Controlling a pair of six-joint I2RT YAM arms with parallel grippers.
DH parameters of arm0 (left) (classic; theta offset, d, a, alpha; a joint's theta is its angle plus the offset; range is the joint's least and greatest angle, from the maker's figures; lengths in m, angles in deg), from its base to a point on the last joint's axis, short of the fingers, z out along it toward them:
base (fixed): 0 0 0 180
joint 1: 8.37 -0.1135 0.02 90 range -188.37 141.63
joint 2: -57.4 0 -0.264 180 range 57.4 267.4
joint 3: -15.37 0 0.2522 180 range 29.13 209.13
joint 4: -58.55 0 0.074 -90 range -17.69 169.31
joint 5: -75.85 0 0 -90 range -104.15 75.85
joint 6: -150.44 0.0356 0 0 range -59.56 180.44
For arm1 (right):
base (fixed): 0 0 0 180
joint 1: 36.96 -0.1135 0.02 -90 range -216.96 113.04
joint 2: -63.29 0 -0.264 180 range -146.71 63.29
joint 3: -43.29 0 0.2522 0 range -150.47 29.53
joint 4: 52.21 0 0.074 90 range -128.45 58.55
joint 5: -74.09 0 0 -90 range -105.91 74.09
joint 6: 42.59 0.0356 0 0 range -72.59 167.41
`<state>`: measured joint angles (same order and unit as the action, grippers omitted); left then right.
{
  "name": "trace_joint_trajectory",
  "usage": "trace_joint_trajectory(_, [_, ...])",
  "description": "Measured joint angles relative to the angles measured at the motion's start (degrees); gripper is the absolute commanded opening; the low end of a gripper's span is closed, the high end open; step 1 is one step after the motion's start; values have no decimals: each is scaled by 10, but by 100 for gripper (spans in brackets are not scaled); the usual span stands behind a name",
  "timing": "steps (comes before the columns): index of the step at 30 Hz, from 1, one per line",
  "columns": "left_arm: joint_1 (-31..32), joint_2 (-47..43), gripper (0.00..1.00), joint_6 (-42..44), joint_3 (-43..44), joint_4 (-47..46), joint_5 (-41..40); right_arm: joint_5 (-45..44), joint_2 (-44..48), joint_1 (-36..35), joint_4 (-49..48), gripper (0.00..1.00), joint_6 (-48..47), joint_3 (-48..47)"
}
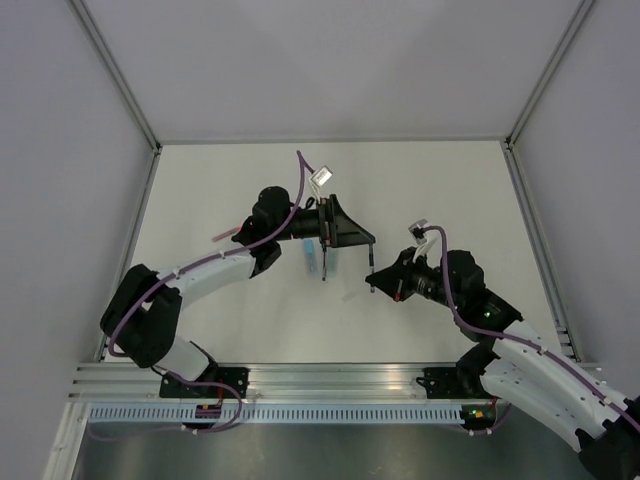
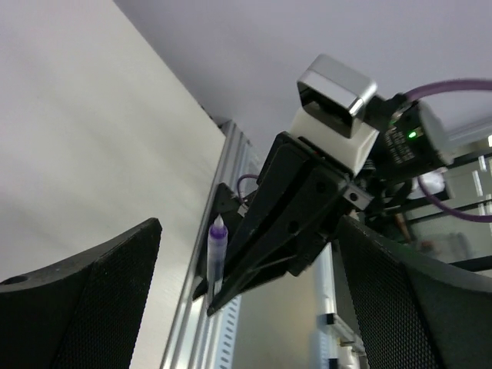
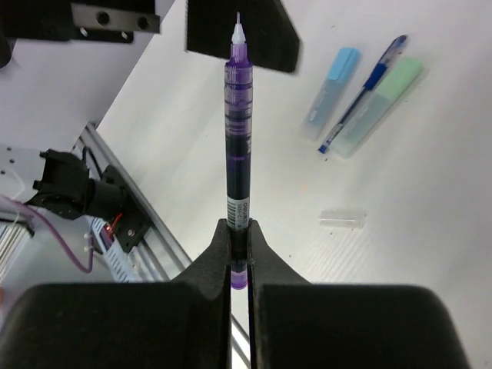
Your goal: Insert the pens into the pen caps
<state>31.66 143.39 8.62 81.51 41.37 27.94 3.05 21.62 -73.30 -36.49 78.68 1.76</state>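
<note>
the right gripper (image 3: 240, 231), clamped only on the tail of the purple pen (image 3: 237, 115), aims its tip at the wide-open, empty left gripper (image 1: 349, 258), so any knock could swing it askew, while the blue cap (image 3: 332, 92) lies unheld on the table (image 3: 430, 254).

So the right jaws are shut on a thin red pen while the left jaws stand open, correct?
Not red: the thin clear-barrelled pen is purple, white-tipped, as the right wrist view shows. The right jaws are shut on it and the left jaws stand open.
</note>
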Motion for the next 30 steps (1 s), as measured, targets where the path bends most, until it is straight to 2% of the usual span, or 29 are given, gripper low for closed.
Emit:
trace_joint_trajectory(4, [-64, 39, 100, -119, 1, -117, 75, -63, 43, 0, 54, 0, -5, 0])
trace_joint_trajectory(6, [-86, 56, 100, -165, -27, -169, 77, -103, 71, 0, 91, 0, -11, 0])
trace_joint_trajectory(7, [-92, 59, 100, -170, -44, -166, 75, -117, 84, 0, 105, 0, -14, 0])
trace_joint_trajectory(9, [-89, 53, 100, -151, -57, -92, 43, -148, 110, 1, 133, 0, -16, 0])
trace_joint_trajectory(12, [-59, 16, 100, -92, -49, 76, -70, -181, 135, 1, 162, 0, -15, -7])
trace_joint_trajectory(17, [-24, -78, 100, -45, -39, 210, -207, -221, 130, 1, 187, 0, -16, -47])
trace_joint_trajectory(20, [16, -85, 96, 12, 26, 307, -314, -224, 129, 1, 186, 0, -17, -60])
trace_joint_trajectory(24, [74, -68, 81, 77, 81, 366, -387, -225, 130, 1, 187, 0, -18, -61])
trace_joint_trajectory(30, [128, 6, 79, 156, 78, 446, -440, -225, 149, 1, 186, 0, -23, -59])
